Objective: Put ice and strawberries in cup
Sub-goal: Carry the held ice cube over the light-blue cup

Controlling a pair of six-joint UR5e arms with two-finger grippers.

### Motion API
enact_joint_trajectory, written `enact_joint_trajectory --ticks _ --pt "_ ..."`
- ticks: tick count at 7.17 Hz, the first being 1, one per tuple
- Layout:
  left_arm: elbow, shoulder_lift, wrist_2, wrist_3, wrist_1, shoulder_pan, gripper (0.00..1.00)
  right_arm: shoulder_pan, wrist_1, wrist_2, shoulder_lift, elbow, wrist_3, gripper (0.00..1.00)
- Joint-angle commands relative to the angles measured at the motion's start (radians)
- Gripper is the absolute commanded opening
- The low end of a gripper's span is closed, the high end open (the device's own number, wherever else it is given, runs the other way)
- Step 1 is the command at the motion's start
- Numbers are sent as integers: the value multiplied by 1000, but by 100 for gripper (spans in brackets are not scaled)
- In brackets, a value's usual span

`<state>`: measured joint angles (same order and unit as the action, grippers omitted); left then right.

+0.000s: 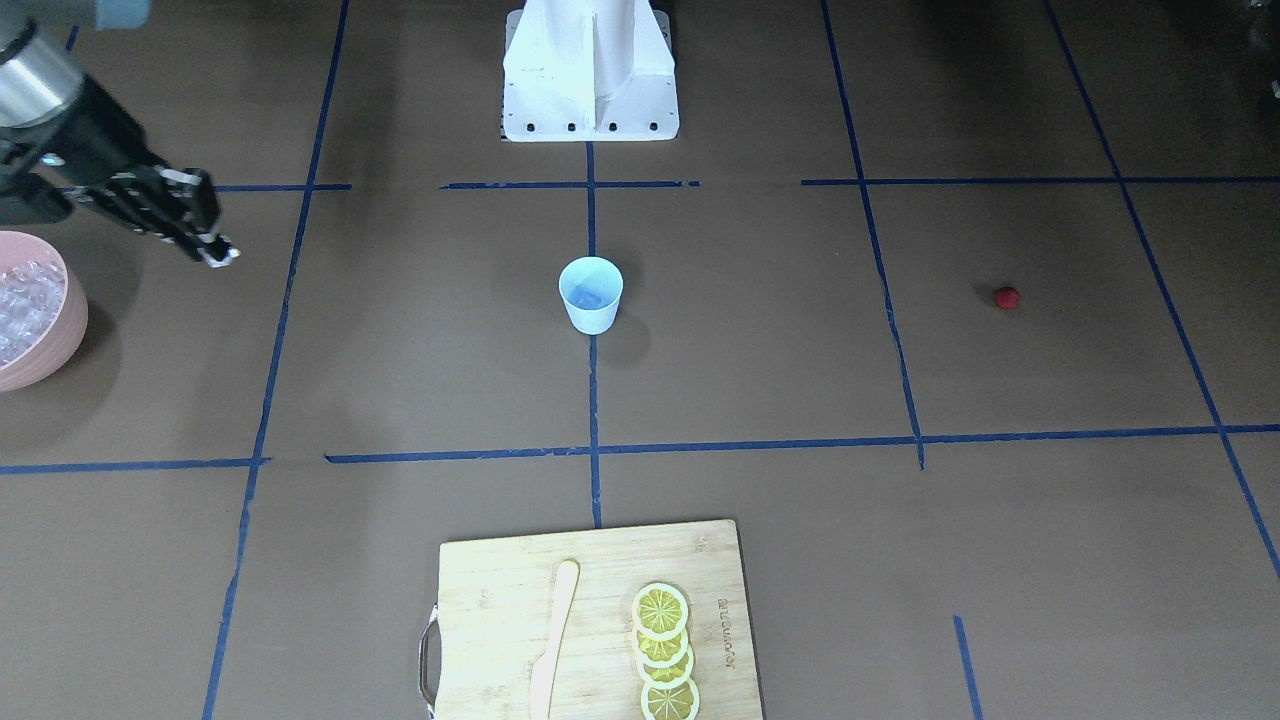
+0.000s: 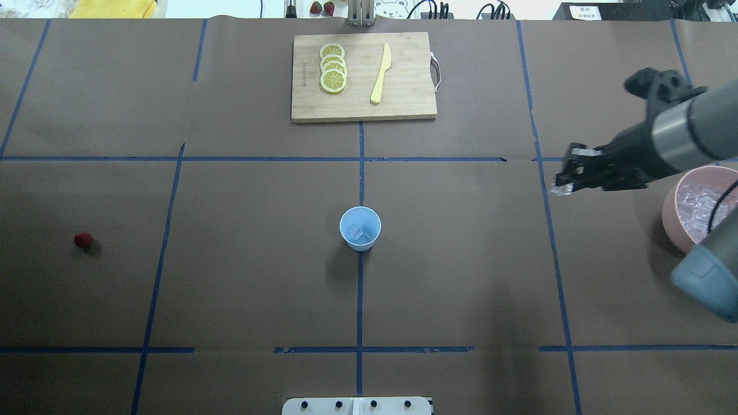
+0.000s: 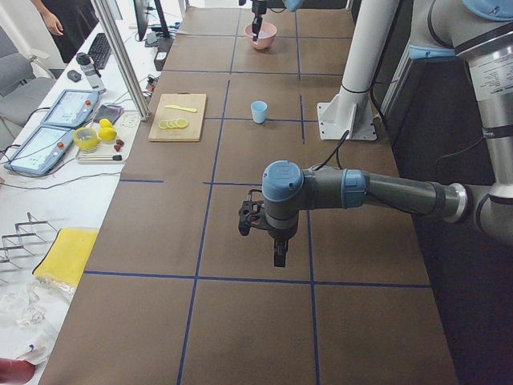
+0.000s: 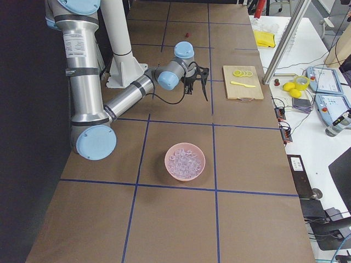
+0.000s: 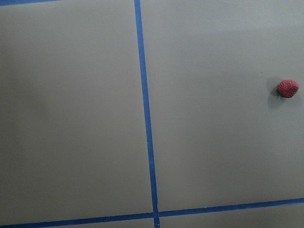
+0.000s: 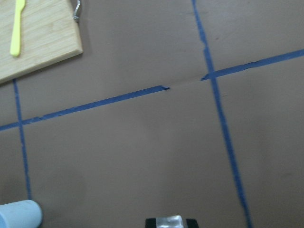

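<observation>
The cup (image 2: 372,226) stands upright on the brown table (image 2: 242,276) in front of the robot's base. Clear ice lies on its bottom, so I judge the ice part of the task begun but not finished, and the berry part not begun.

The right gripper (image 2: 560,187) hangs in the air between the cup and the pink bowl (image 2: 669,214), nearer the bowl. Its fingers are drawn in on a small glassy lump, which the right wrist view shows between the tips and which looks like another ice cube (image 6: 170,221). That cube has yet to reach the cup. The bowl, well off to the cup's right as the robot sees it, holds a heap of ice (image 2: 696,203).

The strawberry (image 2: 83,240) lies alone on the table, well off to the cup's left and touched by nothing. The left gripper (image 3: 278,255) shows only in the side view, hanging above the table on that same side of the cup. From there I cannot tell whether its fingers are spread or closed.

The cup is small, light blue and tapered, wider at the round rim than at the foot, with no handle. It looks like thin plastic and so easy to knock over. Beyond the cup, at the far edge from the robot, a cutting board (image 2: 403,104) carries lemon slices (image 2: 333,68), which have no part in this task.
</observation>
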<state>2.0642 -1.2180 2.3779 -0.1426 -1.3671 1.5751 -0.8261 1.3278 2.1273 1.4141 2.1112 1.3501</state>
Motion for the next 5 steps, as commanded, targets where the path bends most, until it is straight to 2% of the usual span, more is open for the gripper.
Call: enact_joint_trajectory --ticks 1,2,3,4,5 --pt "1 0 3 0 2 0 100 250 95 -195 -226 -29 267 0" --pt "2 2 29 0 2 0 100 310 158 -281 -368 -110 337 0" --pt "2 2 41 0 2 0 100 355 157 -340 -473 -207 415 0" --pt "1 2 41 0 2 0 100 379 156 -374 -550 -297 432 0" --pt "1 2 43 0 2 0 100 392 154 -395 -567 -328 432 0"
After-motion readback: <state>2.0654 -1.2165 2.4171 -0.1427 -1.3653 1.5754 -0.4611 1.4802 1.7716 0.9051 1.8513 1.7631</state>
